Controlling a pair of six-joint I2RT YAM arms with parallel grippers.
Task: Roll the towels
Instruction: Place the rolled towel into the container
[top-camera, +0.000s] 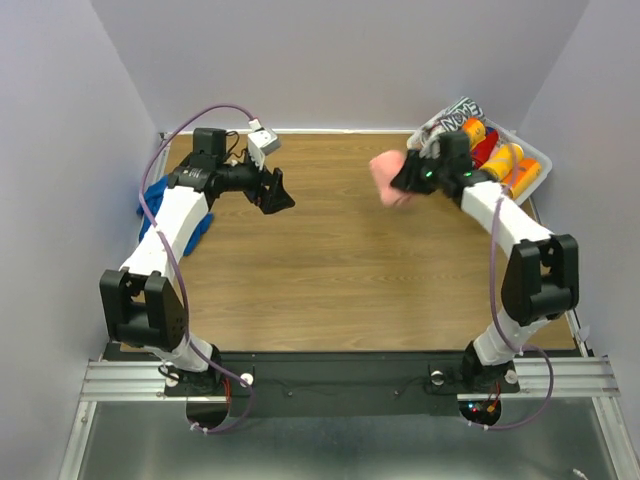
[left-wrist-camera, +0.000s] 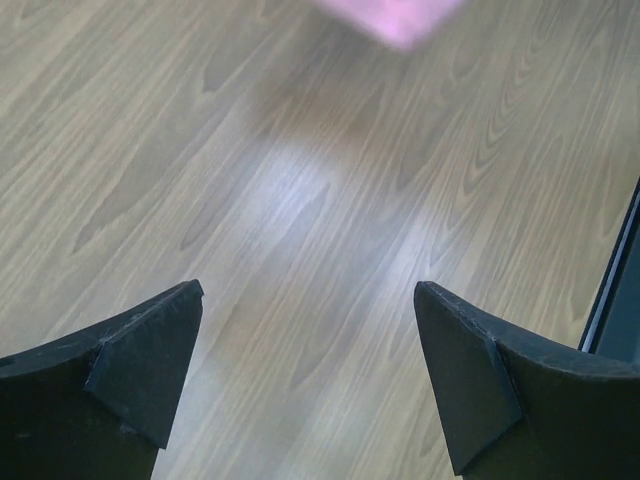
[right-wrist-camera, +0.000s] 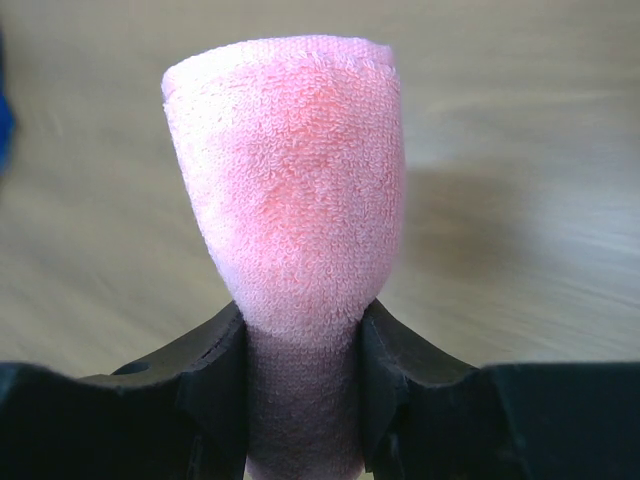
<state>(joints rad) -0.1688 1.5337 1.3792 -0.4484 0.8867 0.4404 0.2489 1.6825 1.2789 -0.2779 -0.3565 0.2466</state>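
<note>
The salmon pink towel, bunched into a tight roll, hangs above the back right of the table with my right gripper shut on it. In the right wrist view the pink towel sticks up from between the closed fingers of my right gripper. The blue towel lies at the table's far left edge, partly hidden under my left arm. My left gripper is open over bare wood, right of the blue towel. The left wrist view shows my left gripper with nothing between its fingers and the pink towel blurred at the top.
A white plastic bin stands at the back right corner and holds orange rolls, a red roll and a black-and-white patterned roll. Grey walls close in the table at the back and on both sides.
</note>
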